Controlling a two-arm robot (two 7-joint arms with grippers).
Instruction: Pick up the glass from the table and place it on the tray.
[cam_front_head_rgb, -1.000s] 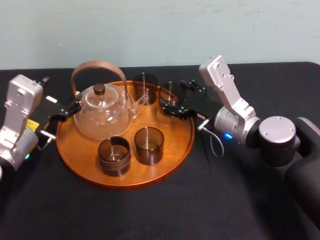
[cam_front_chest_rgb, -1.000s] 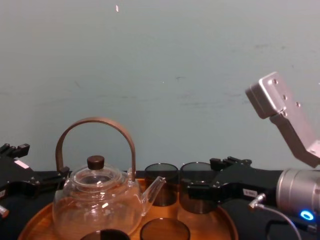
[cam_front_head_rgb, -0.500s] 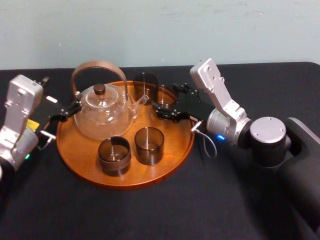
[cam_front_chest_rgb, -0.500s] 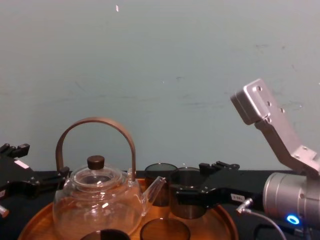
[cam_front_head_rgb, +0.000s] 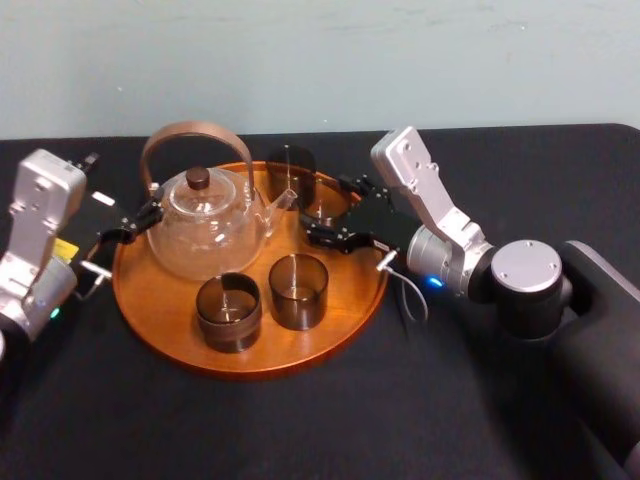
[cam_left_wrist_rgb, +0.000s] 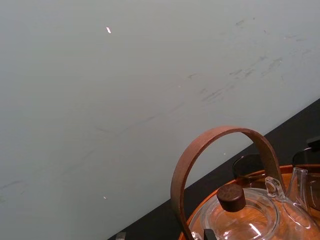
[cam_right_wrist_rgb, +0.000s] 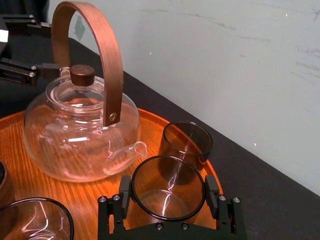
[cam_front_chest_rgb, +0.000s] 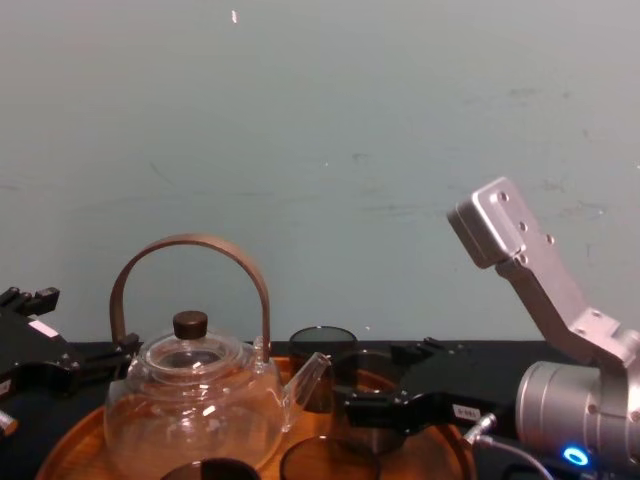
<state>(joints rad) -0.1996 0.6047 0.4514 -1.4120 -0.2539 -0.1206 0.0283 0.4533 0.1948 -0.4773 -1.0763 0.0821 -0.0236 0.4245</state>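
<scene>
A smoky dark glass (cam_right_wrist_rgb: 167, 187) sits between the fingers of my right gripper (cam_right_wrist_rgb: 168, 196), which is shut on it. It hangs low over the back right of the round wooden tray (cam_front_head_rgb: 345, 300), just beside the teapot's spout. I cannot tell whether its base touches the wood. In the head view the same glass (cam_front_head_rgb: 320, 213) and gripper (cam_front_head_rgb: 325, 230) are right of the teapot (cam_front_head_rgb: 205, 225). In the chest view the right gripper (cam_front_chest_rgb: 385, 410) reaches in from the right. My left gripper (cam_front_head_rgb: 128, 225) stands open at the tray's left edge, beside the teapot.
Three other dark glasses stand on the tray: one at the back (cam_front_head_rgb: 290, 168), two at the front (cam_front_head_rgb: 228, 310) (cam_front_head_rgb: 298, 290). The glass teapot has a tall wooden handle (cam_right_wrist_rgb: 100, 60). Black table (cam_front_head_rgb: 420, 410) lies around the tray, with a pale wall behind.
My right gripper has carried the glass leftward and lower, from the tray's right rim to a spot over the tray near the spout. The left arm has not moved.
</scene>
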